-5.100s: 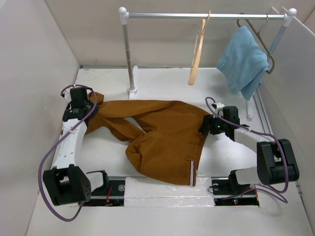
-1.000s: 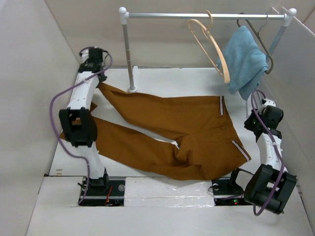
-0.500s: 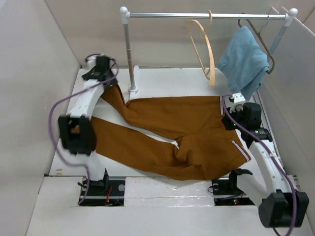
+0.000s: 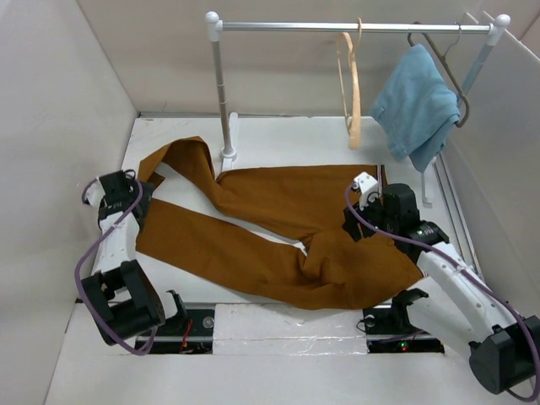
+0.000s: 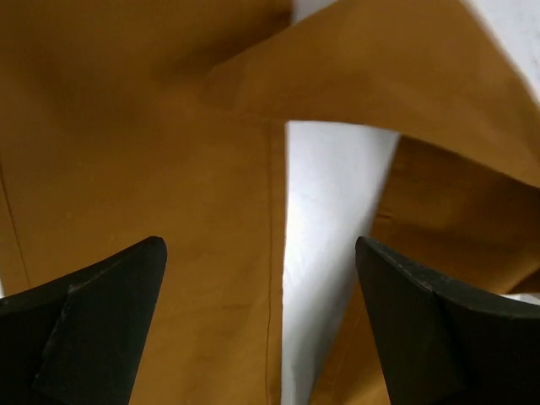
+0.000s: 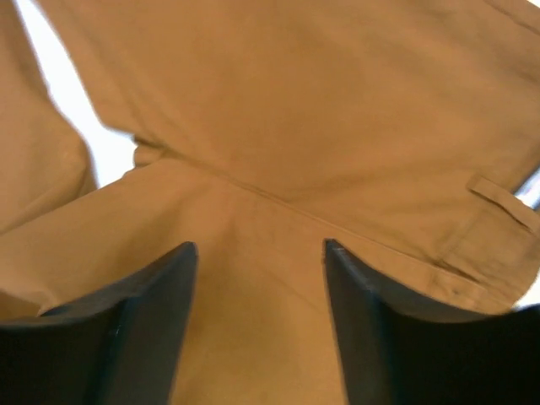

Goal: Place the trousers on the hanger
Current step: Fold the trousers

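The white table point(image 4: 287, 139) carries the trousers point(image 4: 287, 219), spread nearly flat, with the waist to the right and both legs running left. The far leg doubles back on itself beside the post of the clothes rail point(image 4: 337, 27). From that rail hang a light blue cloth point(image 4: 418, 101) on a dark hanger, and to its left the pale wooden hanger point(image 4: 353, 93), bare and well clear of the trousers.

The left gripper point(image 5: 260, 245) hovers over the leg ends with its jaws spread wide and nothing between them. Below it show rust cloth and a strip of table between the two legs. The right gripper point(image 6: 259, 246) hangs above the seat near the crotch seam, jaws parted about halfway and likewise empty, with a belt loop point(image 6: 498, 198) off to one side.

The step seems to be a fresh grasp for lifting the garment. Flat mid-panel cloth gives little to pinch, so each gripper would do better to move to an edge: a hem on the left, the waistband on the right. Unfolding the doubled leg first should stop it dragging against the post.
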You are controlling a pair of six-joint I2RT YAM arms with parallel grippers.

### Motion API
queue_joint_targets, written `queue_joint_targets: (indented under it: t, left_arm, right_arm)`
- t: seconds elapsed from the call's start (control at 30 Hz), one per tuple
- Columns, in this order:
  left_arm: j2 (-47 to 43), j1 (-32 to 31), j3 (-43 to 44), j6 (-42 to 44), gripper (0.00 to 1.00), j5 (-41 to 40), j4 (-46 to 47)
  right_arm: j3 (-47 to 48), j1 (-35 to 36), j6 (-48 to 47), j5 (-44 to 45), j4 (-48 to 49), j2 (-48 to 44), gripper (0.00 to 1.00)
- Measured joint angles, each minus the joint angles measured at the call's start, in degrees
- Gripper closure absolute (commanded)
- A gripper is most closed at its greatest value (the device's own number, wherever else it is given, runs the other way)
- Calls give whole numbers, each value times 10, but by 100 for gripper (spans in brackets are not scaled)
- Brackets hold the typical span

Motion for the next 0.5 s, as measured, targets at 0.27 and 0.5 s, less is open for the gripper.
queue_joint_targets:
  t: [0.27, 0.5]
  left_arm:
    - [0, 11, -101, -199, 1, 78, 175]
    - [35, 11, -136, -320, 4, 77, 329]
  right_arm:
    - [0, 49, -32, -33, -5, 43, 27]
    - [-8, 77, -38, -37, -16, 49, 26]
